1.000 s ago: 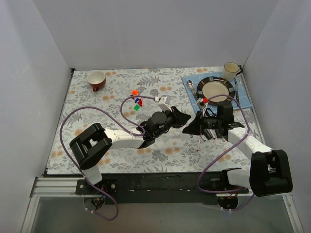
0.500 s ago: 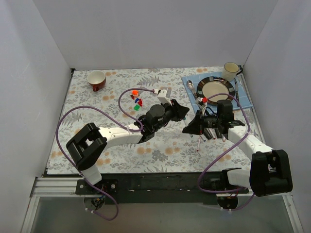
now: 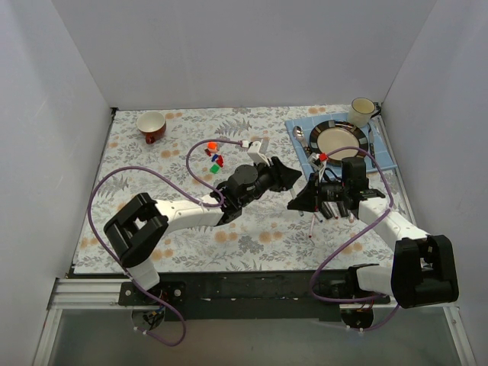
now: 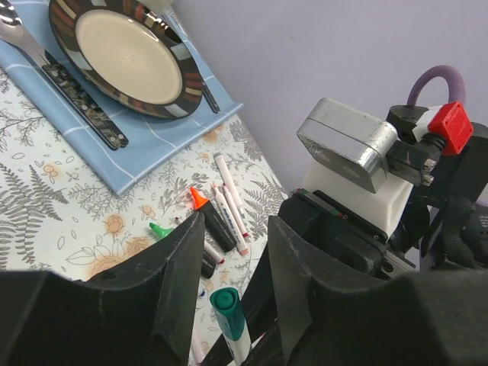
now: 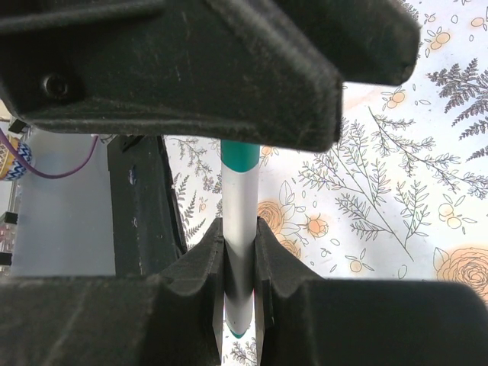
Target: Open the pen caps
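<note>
Since a second earlier the left gripper (image 3: 288, 176) had lifted a little toward the top of the overhead frame, drawing slightly away from the right gripper (image 3: 303, 200) just right of centre. Over the last half second almost nothing shifted. In the right wrist view the right gripper (image 5: 239, 255) was clamped on the white barrel of a pen (image 5: 239, 202), whose green cap (image 5: 241, 156) pointed up beneath the left gripper's black fingers. In the left wrist view that cap stood at bottom centre between the fingers (image 4: 177, 274), which were spread with a gap on each side and did not touch it. More pens (image 4: 226, 200) lay on the floral cloth (image 4: 46, 221) behind, below the plate (image 4: 183, 74) at upper left. Loose caps (image 3: 215, 157) lay clustered left of centre in the overhead view, well apart from both grippers.
</note>
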`<action>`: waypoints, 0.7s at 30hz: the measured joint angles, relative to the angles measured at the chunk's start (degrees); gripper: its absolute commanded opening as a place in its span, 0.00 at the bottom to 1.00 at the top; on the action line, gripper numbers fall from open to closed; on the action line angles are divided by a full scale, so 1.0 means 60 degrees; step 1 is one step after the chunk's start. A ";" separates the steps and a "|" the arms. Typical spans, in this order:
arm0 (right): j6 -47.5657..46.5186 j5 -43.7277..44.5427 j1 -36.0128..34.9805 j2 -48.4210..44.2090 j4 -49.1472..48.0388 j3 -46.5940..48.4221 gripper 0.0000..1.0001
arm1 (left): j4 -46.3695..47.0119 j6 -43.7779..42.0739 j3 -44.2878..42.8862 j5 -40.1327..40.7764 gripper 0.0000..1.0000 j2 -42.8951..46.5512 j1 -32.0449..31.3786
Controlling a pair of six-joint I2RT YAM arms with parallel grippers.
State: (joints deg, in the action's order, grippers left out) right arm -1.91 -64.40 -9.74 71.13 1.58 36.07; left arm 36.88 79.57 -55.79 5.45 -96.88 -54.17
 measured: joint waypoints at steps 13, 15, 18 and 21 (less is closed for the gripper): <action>0.0011 -0.0062 0.0066 0.0018 0.0000 0.0000 0.01 | 0.0401 0.0561 0.0186 -0.0393 0.24 -0.0109 0.0015; 0.0011 -0.0066 0.0069 0.0018 0.0000 -0.0004 0.01 | 0.0430 0.0608 0.0186 -0.0426 0.18 -0.0164 0.0015; 0.0015 -0.0080 0.0069 0.0018 0.0000 -0.0004 0.01 | 0.0423 0.0641 0.0186 -0.0437 0.00 -0.0222 0.0033; 0.0000 -0.0102 0.0106 0.0018 -0.0004 0.0000 0.01 | 0.0433 0.0685 0.0186 -0.0495 0.00 -0.0222 0.0047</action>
State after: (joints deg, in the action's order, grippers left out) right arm -1.91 -65.01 -9.10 71.24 1.56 36.07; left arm 39.48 83.68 -54.68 2.48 -98.21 -53.89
